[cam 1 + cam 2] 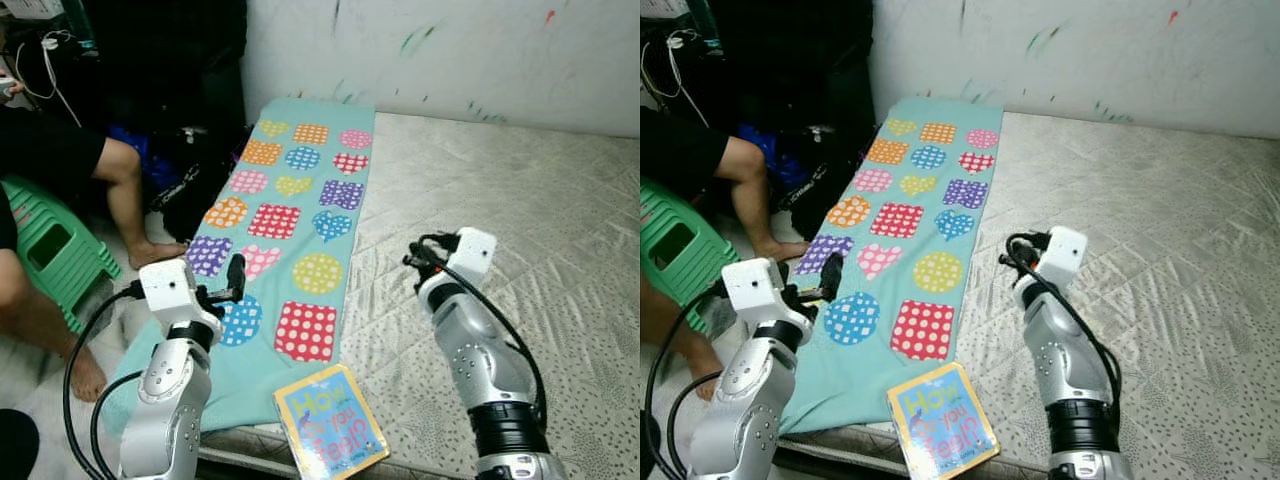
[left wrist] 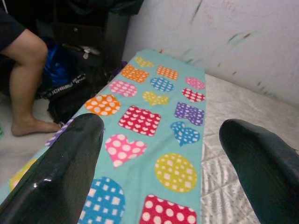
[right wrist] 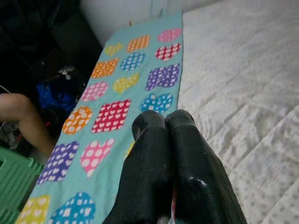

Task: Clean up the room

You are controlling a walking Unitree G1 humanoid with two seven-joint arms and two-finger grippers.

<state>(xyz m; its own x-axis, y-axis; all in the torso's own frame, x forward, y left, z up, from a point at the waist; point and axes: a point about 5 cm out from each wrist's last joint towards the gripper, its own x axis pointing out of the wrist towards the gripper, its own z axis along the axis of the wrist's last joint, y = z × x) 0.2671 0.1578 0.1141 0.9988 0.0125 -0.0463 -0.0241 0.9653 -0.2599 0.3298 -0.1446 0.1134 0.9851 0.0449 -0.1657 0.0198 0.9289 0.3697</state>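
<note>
My left gripper (image 2: 161, 163) jaws gape wide over the blanket (image 1: 300, 200); my right gripper (image 3: 166, 123) jaws are pressed together, holding nothing, lower right.

In the lower left of the head view I hold the left arm raised and bent, its left gripper (image 2: 159, 158) with fingers (image 2: 60, 172) spread wide apart. In the lower right, the right arm rises likewise; I keep the right gripper (image 3: 166, 122) with fingers pressed together.
</note>
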